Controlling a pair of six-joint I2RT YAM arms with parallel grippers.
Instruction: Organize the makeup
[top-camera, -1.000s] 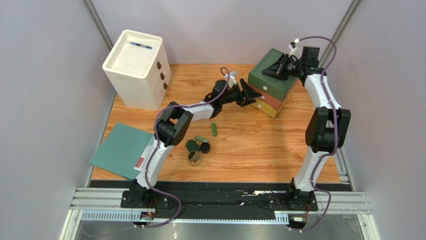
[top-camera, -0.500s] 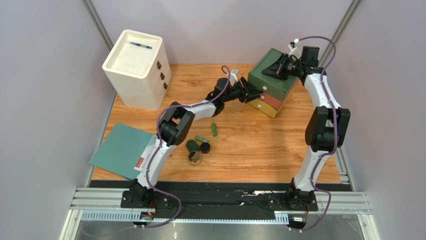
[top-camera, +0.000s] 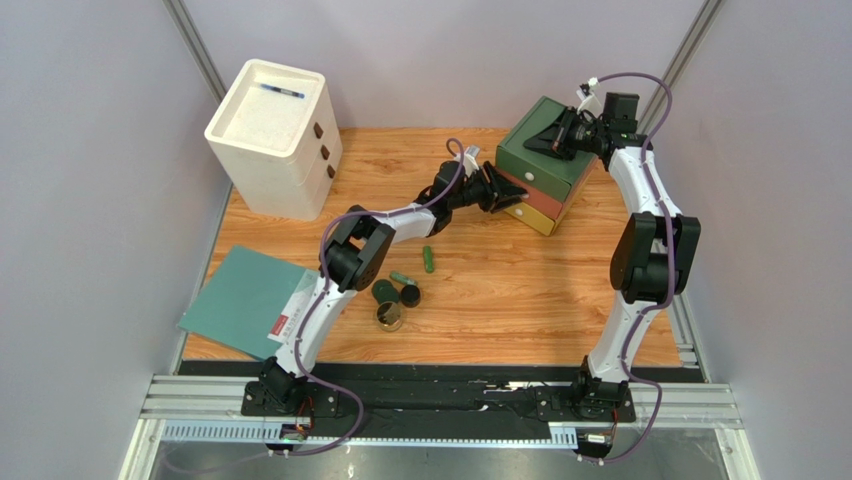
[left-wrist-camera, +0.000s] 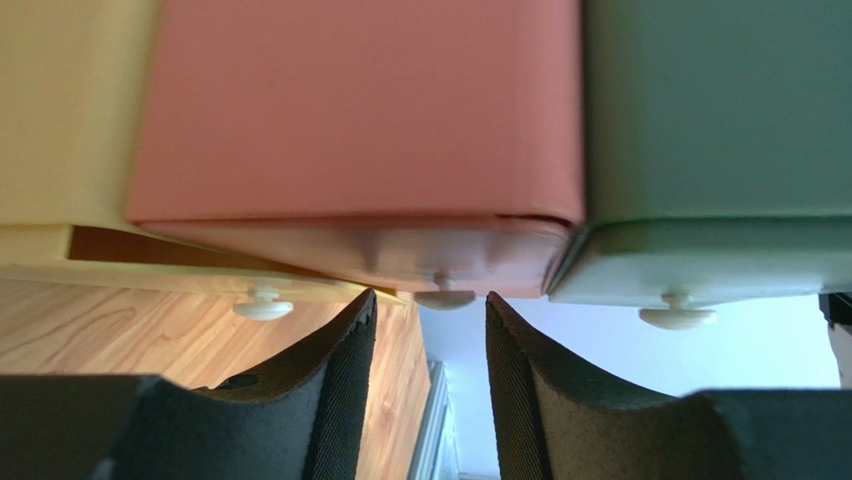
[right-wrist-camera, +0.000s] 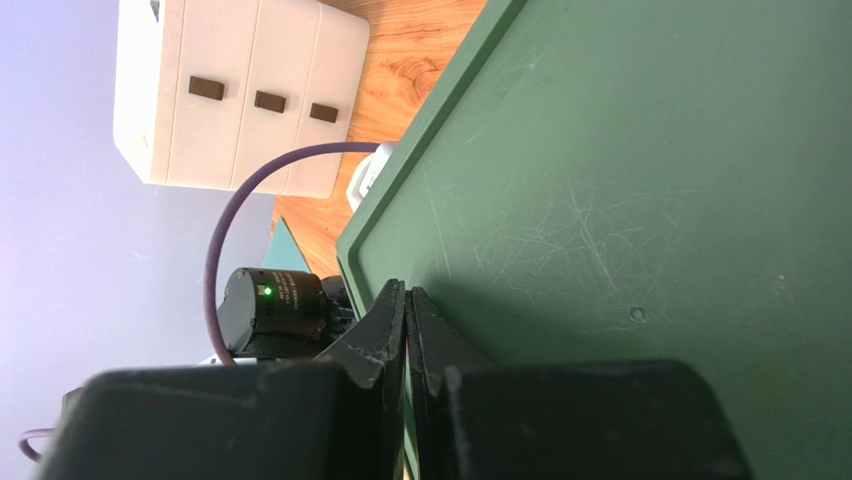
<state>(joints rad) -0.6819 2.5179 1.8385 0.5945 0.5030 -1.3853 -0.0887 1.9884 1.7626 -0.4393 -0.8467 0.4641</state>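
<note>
The makeup lies loose on the wooden table: a green tube (top-camera: 428, 259), a smaller green tube (top-camera: 402, 278), a dark green jar (top-camera: 384, 292), a black jar (top-camera: 410, 295) and a gold-rimmed compact (top-camera: 389, 317). My left gripper (top-camera: 511, 196) is at the front of the coloured drawer unit (top-camera: 545, 165). It is open (left-wrist-camera: 428, 300), and its fingertips flank the white knob (left-wrist-camera: 445, 297) of the pink middle drawer (left-wrist-camera: 360, 110) without touching it. The yellow drawer (left-wrist-camera: 60, 100) stands slightly ajar. My right gripper (top-camera: 541, 143) is shut (right-wrist-camera: 407, 292), its tips resting on the unit's green top (right-wrist-camera: 640, 180).
A white three-drawer unit (top-camera: 270, 125) stands at the back left with a thin blue pen (top-camera: 280, 91) on top. A teal sheet (top-camera: 245, 298) lies at the table's front left. Grey walls close in both sides.
My left gripper has moved right, up to the coloured drawer unit, and its jaws have narrowed around the middle knob. The right arm has stayed still.
</note>
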